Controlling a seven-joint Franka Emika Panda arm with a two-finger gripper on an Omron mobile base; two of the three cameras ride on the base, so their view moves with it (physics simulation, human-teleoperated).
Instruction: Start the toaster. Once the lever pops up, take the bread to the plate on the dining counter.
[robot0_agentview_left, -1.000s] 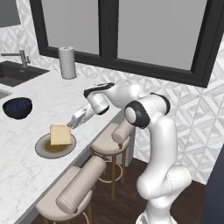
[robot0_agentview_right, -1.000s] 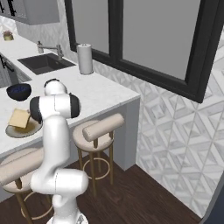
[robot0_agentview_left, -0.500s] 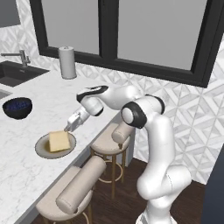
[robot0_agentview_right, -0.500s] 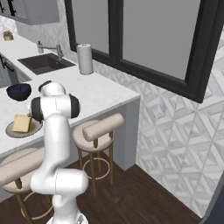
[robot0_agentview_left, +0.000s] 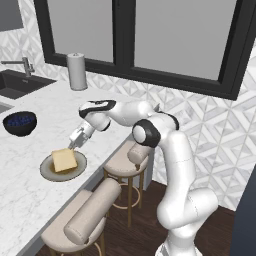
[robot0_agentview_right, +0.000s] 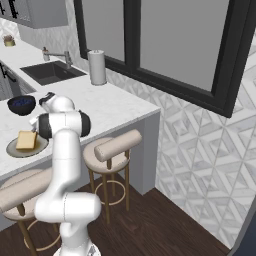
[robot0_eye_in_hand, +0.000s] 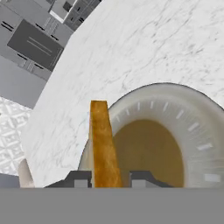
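The gripper (robot0_agentview_left: 74, 145) hangs low over the dining counter (robot0_agentview_left: 30, 192), angled down toward the plate (robot0_agentview_left: 47, 172); in the hand view its two dark fingertips (robot0_eye_in_hand: 81, 179) stand on either side of the bread (robot0_eye_in_hand: 103, 144), seen edge-on between them. Whether the pads press the slice or stand just off it cannot be told — the tips sit close on both faces, but the contact itself is cut off at the bottom of that view. In the left base view the bread (robot0_agentview_left: 64, 160) is upright on edge over the plate, just below and ahead of the fingertips; its near corner reaches up toward them. In the right base view the bread (robot0_agentview_right: 26, 140) is just over the plate (robot0_agentview_right: 15, 150), with the arm's dark elbow beside it. Beyond the hand, further along the counter, sits a dark blue bowl (robot0_agentview_left: 19, 123); well past that, by the window, a paper towel roll (robot0_agentview_left: 77, 71) stands upright near a sink (robot0_agentview_left: 20, 83) — the faucet (robot0_agentview_left: 21, 64) rises behind it. Beneath the counter edge under the hand, padded stools (robot0_agentview_left: 92, 211) are tucked in.
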